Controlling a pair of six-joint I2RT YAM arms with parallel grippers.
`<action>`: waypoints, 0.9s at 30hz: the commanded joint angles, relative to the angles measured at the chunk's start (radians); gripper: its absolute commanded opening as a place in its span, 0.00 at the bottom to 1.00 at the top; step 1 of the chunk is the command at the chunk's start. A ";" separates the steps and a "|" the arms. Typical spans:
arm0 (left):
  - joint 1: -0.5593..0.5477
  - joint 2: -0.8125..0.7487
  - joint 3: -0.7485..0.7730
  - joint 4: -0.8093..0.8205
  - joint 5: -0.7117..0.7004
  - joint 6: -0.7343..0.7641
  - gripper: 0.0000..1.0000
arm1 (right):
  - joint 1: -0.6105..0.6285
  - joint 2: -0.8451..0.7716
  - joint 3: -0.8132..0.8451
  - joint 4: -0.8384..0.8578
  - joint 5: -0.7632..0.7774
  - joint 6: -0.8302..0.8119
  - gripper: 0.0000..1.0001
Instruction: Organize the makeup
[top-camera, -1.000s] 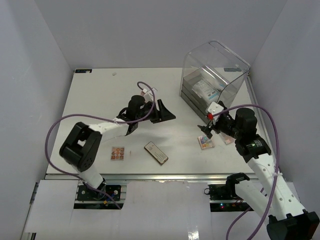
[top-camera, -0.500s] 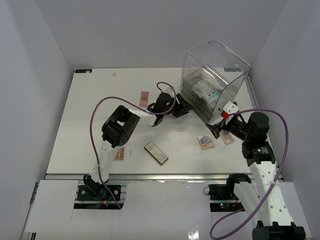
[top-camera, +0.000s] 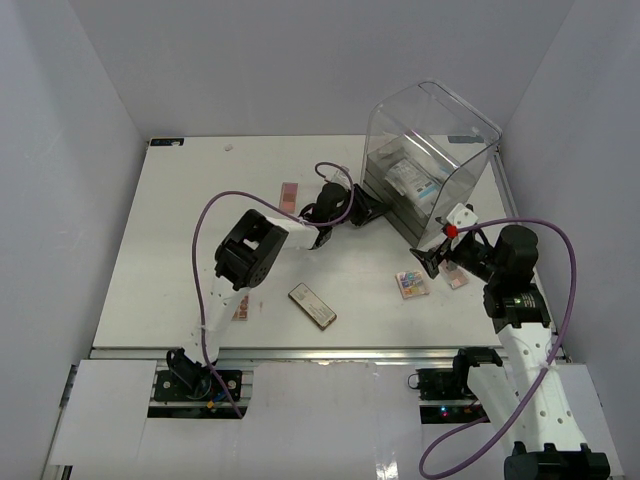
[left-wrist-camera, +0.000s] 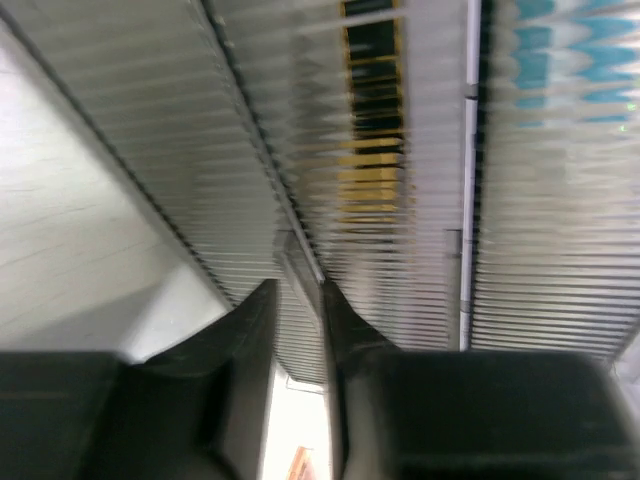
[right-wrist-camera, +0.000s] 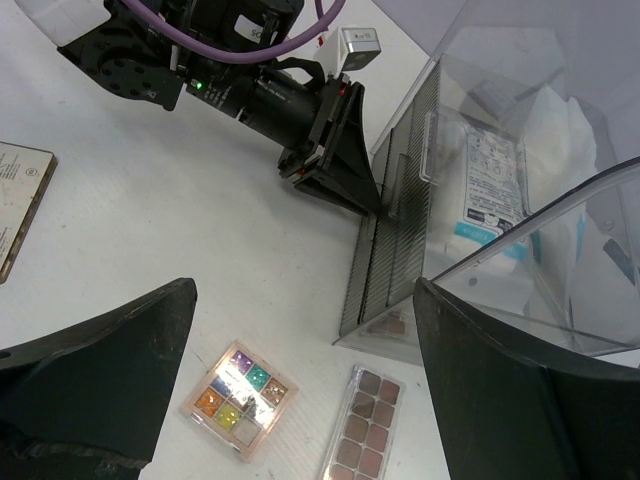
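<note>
Packet (top-camera: 415, 181) in the box (top-camera: 440, 118), palettes (top-camera: 411, 284) left on the desk (top-camera: 200, 200); left pincer (left-wrist-camera: 300, 290) clenches the drawer handle (left-wrist-camera: 296, 260), right pincer (top-camera: 430, 258) gapes empty.

Three views: one overhead behind the arms, two wrist-mounted.
I see the drawer box (top-camera: 430, 140) in all: left wrist close-up, right wrist farther back.

Robot lab — white table (top-camera: 190, 200), plain grey walls (top-camera: 300, 60)
</note>
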 joint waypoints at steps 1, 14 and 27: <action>0.005 0.012 0.031 0.017 -0.004 -0.022 0.27 | -0.009 -0.009 -0.012 0.044 -0.011 0.003 0.96; 0.050 -0.270 -0.405 0.144 0.047 0.052 0.15 | -0.032 0.004 -0.017 0.043 0.001 0.012 0.97; 0.081 -0.416 -0.590 0.164 0.126 0.080 0.29 | -0.084 0.024 -0.035 0.040 -0.040 0.002 0.94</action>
